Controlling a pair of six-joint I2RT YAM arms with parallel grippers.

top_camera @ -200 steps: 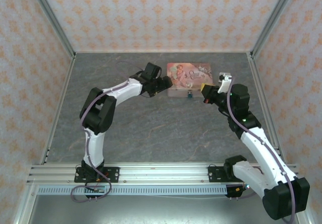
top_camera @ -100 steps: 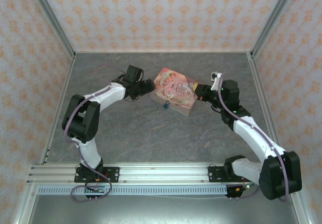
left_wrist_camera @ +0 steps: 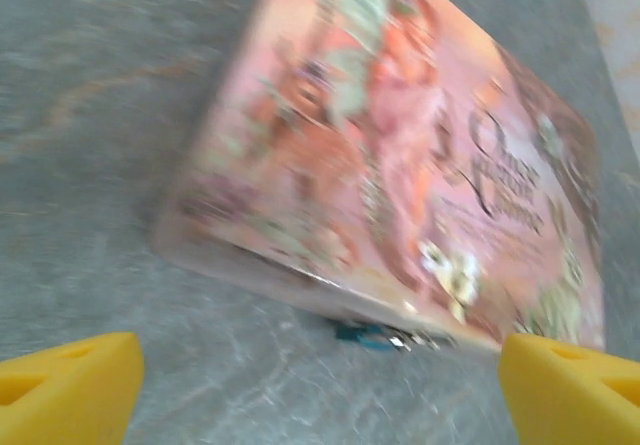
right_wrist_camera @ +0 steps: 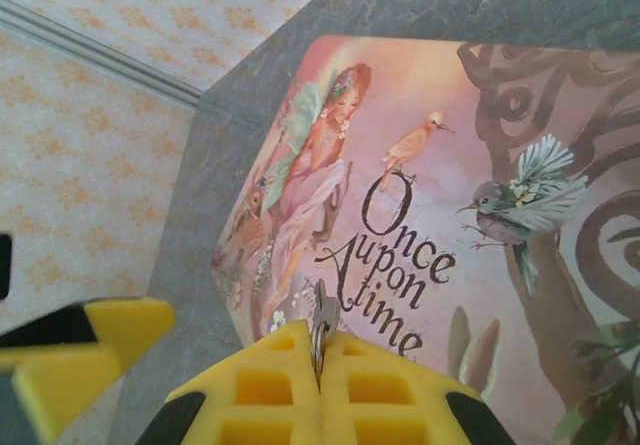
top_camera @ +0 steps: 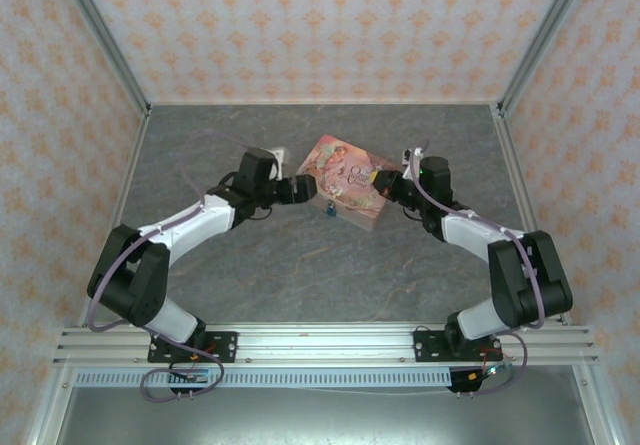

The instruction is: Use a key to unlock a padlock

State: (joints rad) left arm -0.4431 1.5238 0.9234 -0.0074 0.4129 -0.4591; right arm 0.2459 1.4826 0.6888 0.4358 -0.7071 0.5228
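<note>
- From the top camera, the left gripper [top_camera: 306,190] is pointing at the left corner of the pink storybook box [top_camera: 349,179]. I cannot tell from up here how its jaws are standing.
- The right gripper [top_camera: 384,183] is reaching in at the right side of the box, so the box is lying between the two sets of jaws on the grey table [top_camera: 300,265].
- The padlock [top_camera: 329,208] is hanging from the clasp on the near side of the box, just past the left jaws.
- In the left wrist camera, the left gripper [left_wrist_camera: 320,390] is holding its jaws wide open, with one yellow fingertip [left_wrist_camera: 70,385] at each bottom corner.
- The pink box [left_wrist_camera: 400,155] is lying in front of the open jaws, looking blurry.
- The little teal padlock [left_wrist_camera: 368,336] is peeking out at the box's lower edge, right ahead of the gap between the jaws. Its pale metal part is pointing right.
- In the right wrist camera, the right gripper [right_wrist_camera: 320,365] is squeezing its jaws together on a thin silvery key [right_wrist_camera: 322,323].
- The key is sticking up out of the closed jaws.
- The box [right_wrist_camera: 480,195] is lying just past the key, showing a bird, a lady and the words "Once upon a time".
</note>
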